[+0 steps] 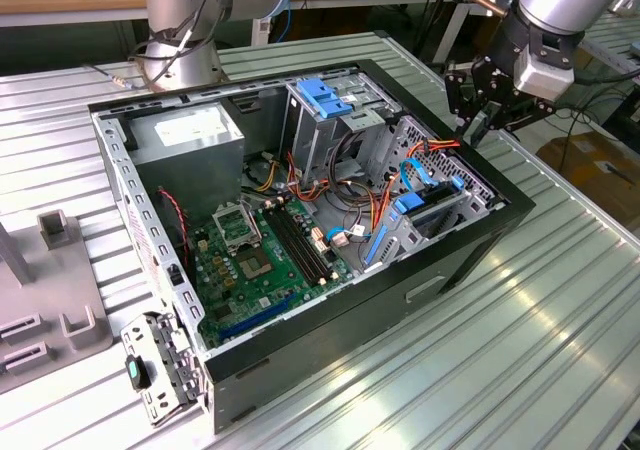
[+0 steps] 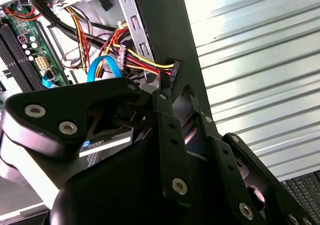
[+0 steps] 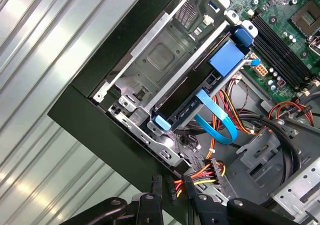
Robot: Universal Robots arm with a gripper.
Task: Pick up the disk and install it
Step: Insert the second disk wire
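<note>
The disk [image 1: 432,202] sits edge-on in the drive cage at the front of the open computer case [image 1: 470,260]. Its blue frame tabs show and its label is hidden. In the first wrist view the disk [image 3: 186,110] is a dark slab between blue clips, with a blue ribbon cable [image 3: 220,127] looping off it. My gripper [image 1: 478,120] hangs above the middle of the case's edge on the exterior view's right, apart from the disk. The gripper [image 3: 171,182] [image 2: 176,92] is open and holds nothing. A black power plug [image 2: 173,70] on yellow, red and black wires lies just beyond its tips.
The case holds a grey power supply box [image 1: 190,135], a green motherboard [image 1: 260,260], a second metal bay with a blue latch [image 1: 325,95], and loose wire bundles. A second arm's base [image 1: 180,30] stands behind. Grey fixtures [image 1: 60,310] sit on the ribbed metal table [image 1: 540,350].
</note>
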